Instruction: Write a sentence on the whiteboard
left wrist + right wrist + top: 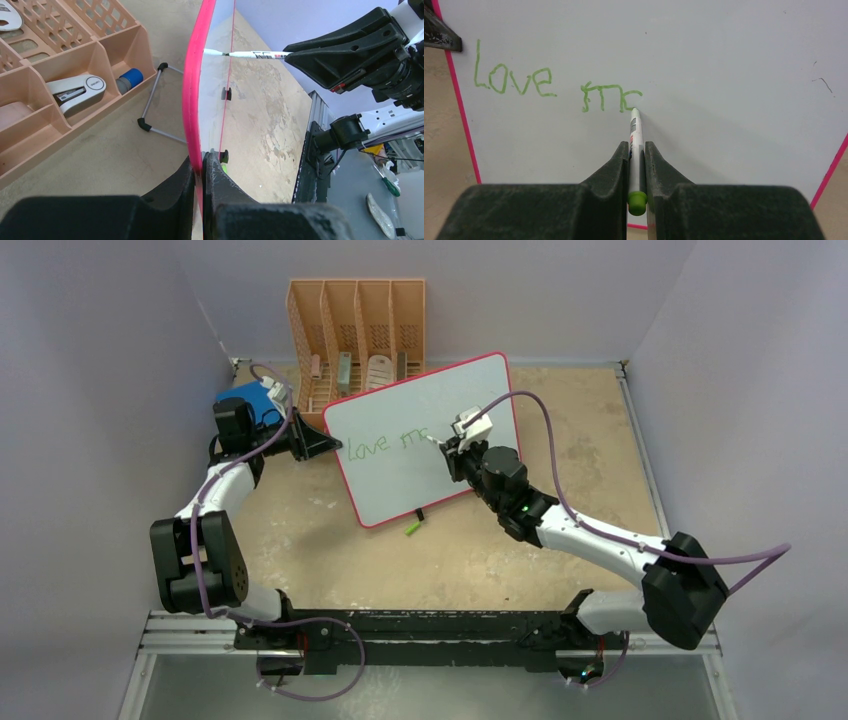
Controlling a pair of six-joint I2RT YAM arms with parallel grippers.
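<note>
The whiteboard point(400, 490), white with a red-pink rim, stands tilted in the middle of the table. My left gripper point(325, 443) is shut on its left rim point(192, 90), one finger on each side point(204, 159). My right gripper point(637, 145) is shut on a white marker point(636, 130) with a green end. The marker tip touches the whiteboard point(724, 75) at the end of the green writing. The sentence point(514, 80) reads "love" followed by a started word, an "m" and a curved stroke, also visible in the top view point(385, 443). In the left wrist view the marker point(250, 54) meets the board face.
An orange divided organizer point(357, 335) stands behind the board, holding a stapler point(75, 92) and small items. A blue flat book point(245, 400) lies at the far left. A green cap point(412, 528) lies by the board's lower edge. A wire stand point(160, 100) props the board's back.
</note>
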